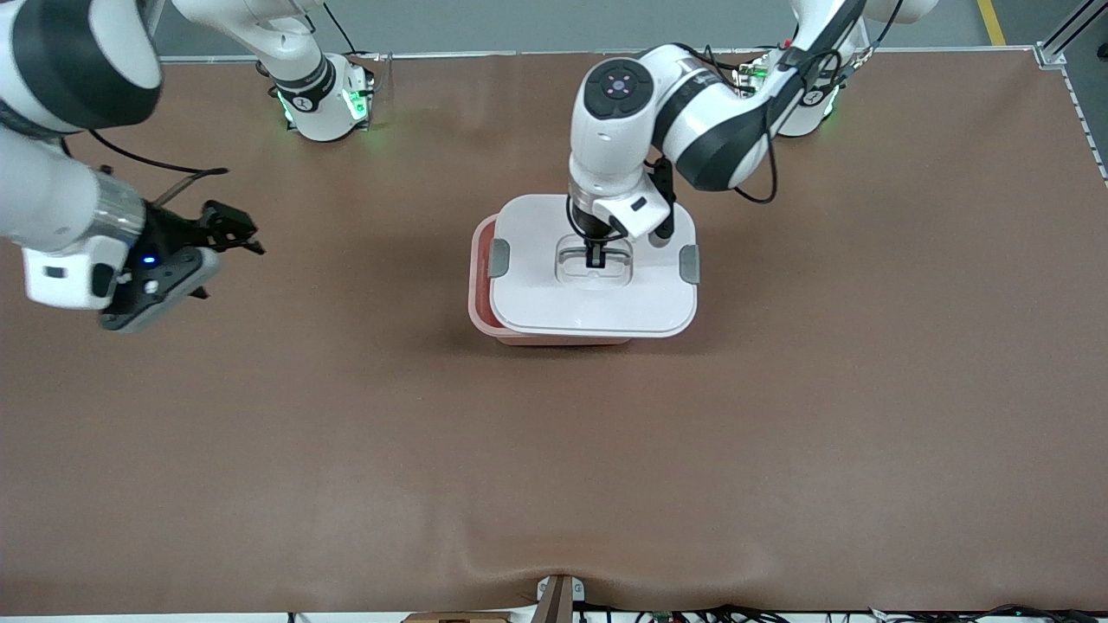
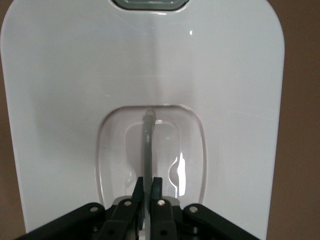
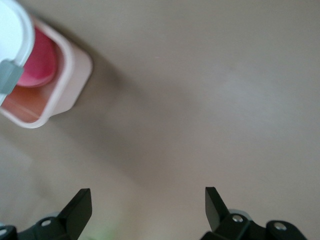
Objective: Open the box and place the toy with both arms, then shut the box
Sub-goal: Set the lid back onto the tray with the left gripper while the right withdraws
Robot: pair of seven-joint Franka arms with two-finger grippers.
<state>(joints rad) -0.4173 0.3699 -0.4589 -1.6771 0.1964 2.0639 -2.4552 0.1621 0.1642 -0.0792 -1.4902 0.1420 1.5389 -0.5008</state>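
Brown worktop [image 1: 346, 450] carries the box [image 1: 481, 298] mid-table, toy [image 3: 37, 60] seen inside; its lid [image 1: 597, 303], offset, is pinched at the handle [image 2: 148, 150] by the left gripper [image 1: 595, 256]; the right gripper [image 1: 227, 230] is spread, moving away

This looks like a robotics lab or test cell, not a home. Two white robot arms stand bolted at bases [image 1: 325, 99] lit by green status lights along one edge of a wide counter [image 1: 779, 415] covered in plain brown matting. Loose black cables [image 1: 744, 616] run along the counter's near edge, grey floor with a yellow marking line [image 1: 992, 22] shows past it, and an aluminium frame post [image 1: 1069, 30] stands at one corner.
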